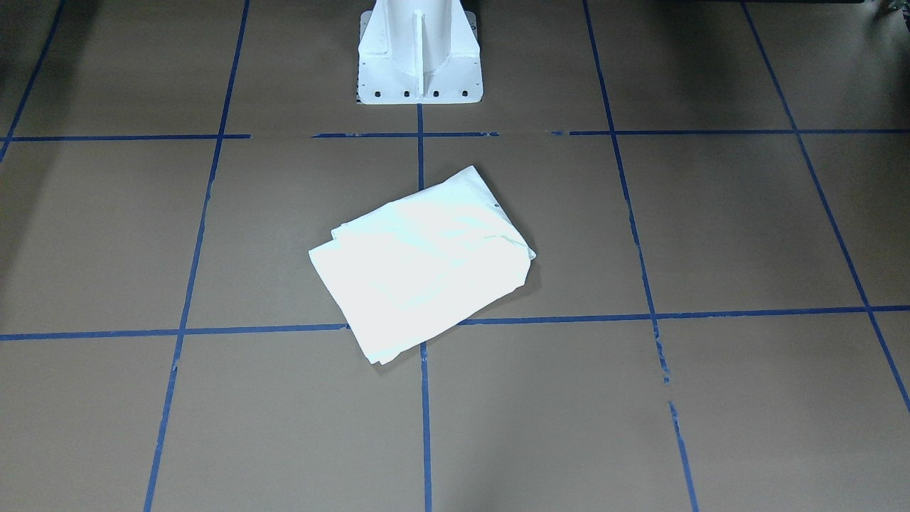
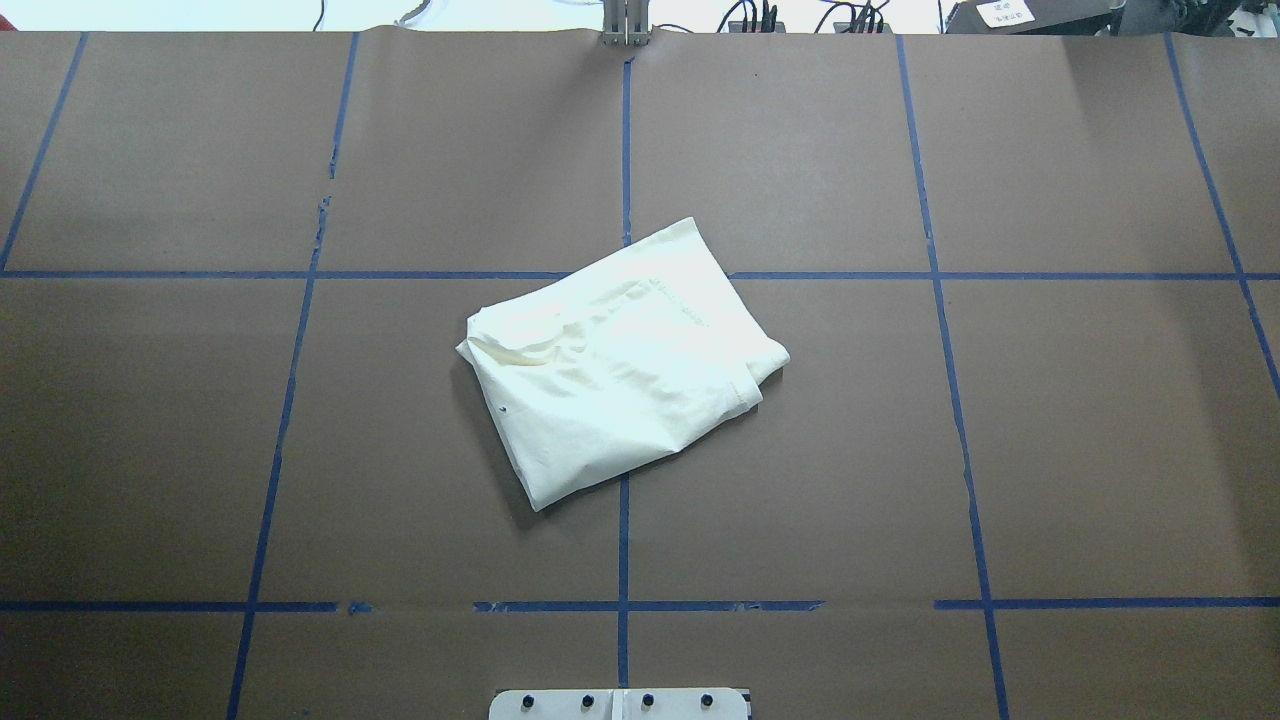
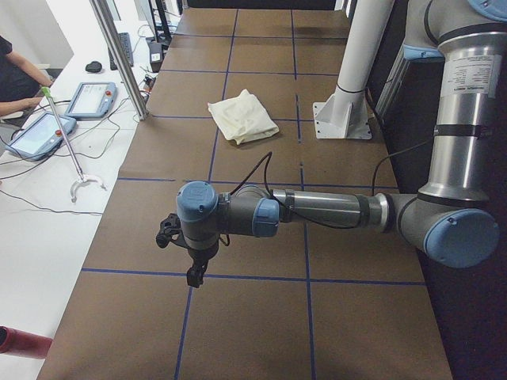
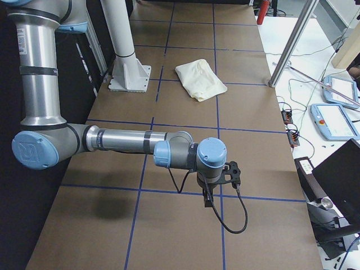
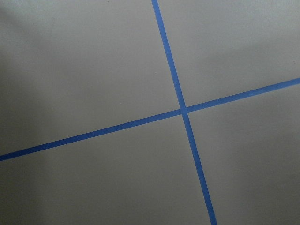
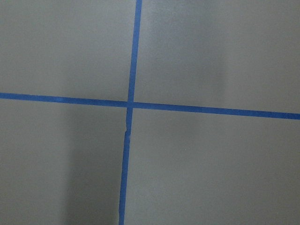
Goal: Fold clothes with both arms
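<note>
The clothes are one cream-white shirt (image 2: 620, 365), folded into a compact tilted rectangle at the table's middle with plain pale cloth facing up (image 1: 423, 263). No print shows. It also lies far off in both side views (image 3: 242, 116) (image 4: 201, 79). My left arm (image 3: 317, 210) reaches out over the table's left end, and its gripper (image 3: 192, 275) points down, far from the shirt. My right arm (image 4: 124, 140) does the same at the other end, with its gripper (image 4: 207, 201) hanging down. I cannot tell whether either gripper is open or shut. Both wrist views show only tape crossings.
Blue tape lines (image 2: 625, 275) divide the brown table (image 2: 1050, 450) into squares. The white pedestal base (image 1: 419, 57) stands at the robot's edge. Teach pendants (image 3: 91, 99) (image 4: 337, 121), cables and a person's arm (image 3: 20, 103) are on the white benches beyond the far edge.
</note>
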Controlling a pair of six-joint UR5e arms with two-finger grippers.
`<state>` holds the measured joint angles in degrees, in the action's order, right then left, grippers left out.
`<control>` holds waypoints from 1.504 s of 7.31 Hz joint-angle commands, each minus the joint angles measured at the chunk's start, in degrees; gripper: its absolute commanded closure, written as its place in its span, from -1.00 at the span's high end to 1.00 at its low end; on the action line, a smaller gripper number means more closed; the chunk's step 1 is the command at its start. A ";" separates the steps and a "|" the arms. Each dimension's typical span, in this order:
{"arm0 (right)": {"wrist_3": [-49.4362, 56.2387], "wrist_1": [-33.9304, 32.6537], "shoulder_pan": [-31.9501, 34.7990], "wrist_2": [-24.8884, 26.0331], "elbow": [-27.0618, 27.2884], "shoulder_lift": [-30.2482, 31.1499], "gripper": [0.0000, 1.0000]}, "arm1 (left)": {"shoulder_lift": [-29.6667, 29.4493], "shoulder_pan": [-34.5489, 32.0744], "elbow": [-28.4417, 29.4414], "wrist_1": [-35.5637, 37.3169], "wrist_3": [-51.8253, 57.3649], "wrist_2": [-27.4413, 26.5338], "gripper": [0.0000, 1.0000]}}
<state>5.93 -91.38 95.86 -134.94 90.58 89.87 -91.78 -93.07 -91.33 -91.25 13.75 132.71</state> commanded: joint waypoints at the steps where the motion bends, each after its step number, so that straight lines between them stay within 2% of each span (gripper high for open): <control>1: -1.98 0.15 0.20 0.02 0.56 0.48 1.00 | 0.02 0.00 0.28 -0.07 -0.04 -0.09 1.00; 3: -2.06 0.15 0.03 0.02 0.56 0.39 1.00 | -0.07 0.08 0.36 0.02 -1.26 0.00 1.00; 4: -2.06 0.15 -0.06 0.11 0.47 0.39 1.00 | -0.07 0.00 -0.24 -0.15 -7.01 0.09 1.00; 7: -2.15 0.15 -0.06 0.11 0.47 0.48 1.00 | 0.28 0.00 0.28 -0.16 -11.53 0.09 1.00; 11: -2.24 0.15 -0.06 0.11 0.47 0.39 1.00 | 0.46 0.00 0.36 -0.24 -11.82 0.09 1.00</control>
<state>3.70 -91.20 95.80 -134.83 91.08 90.27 -91.34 -93.08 -90.97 -91.49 1.98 132.80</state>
